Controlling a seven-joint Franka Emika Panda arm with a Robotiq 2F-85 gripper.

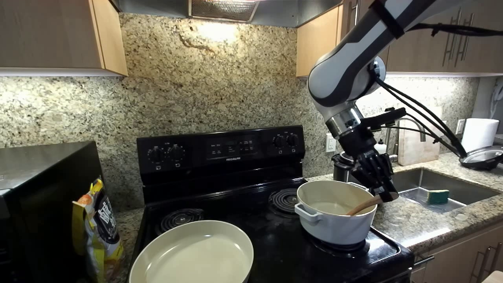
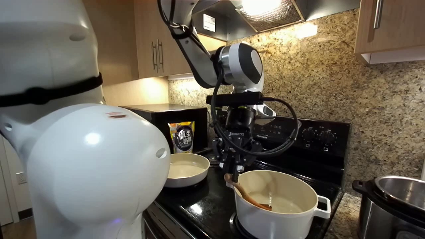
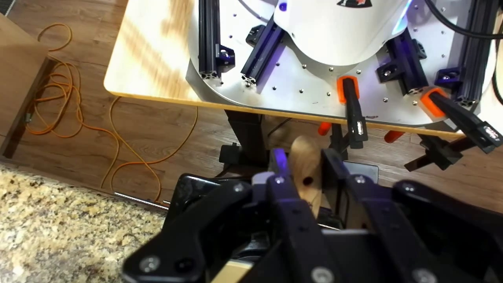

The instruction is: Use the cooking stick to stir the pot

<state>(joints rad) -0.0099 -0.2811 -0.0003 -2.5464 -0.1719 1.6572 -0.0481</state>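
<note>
In both exterior views the white pot (image 1: 338, 230) (image 2: 275, 224) stands on the stove's front burner nearest the sink. My gripper (image 1: 386, 193) (image 2: 233, 172) hangs over the pot's rim, pointing down. It is shut on the upper end of the light-brown wooden cooking stick (image 1: 364, 205) (image 2: 248, 198). The stick slants over the rim, its lower end inside the pot near the bottom. In the wrist view the stick's rounded, holed end (image 3: 305, 159) sits between the fingers (image 3: 279, 160). Whether the lower tip touches the bottom I cannot tell.
A wide shallow cream dish (image 1: 200, 255) sits on the stove left of the pot. A steel cooker (image 2: 382, 209) stands on the counter beside the stove, near the sink (image 1: 463, 186). A snack bag (image 1: 104, 236) leans by the black microwave (image 1: 51, 204).
</note>
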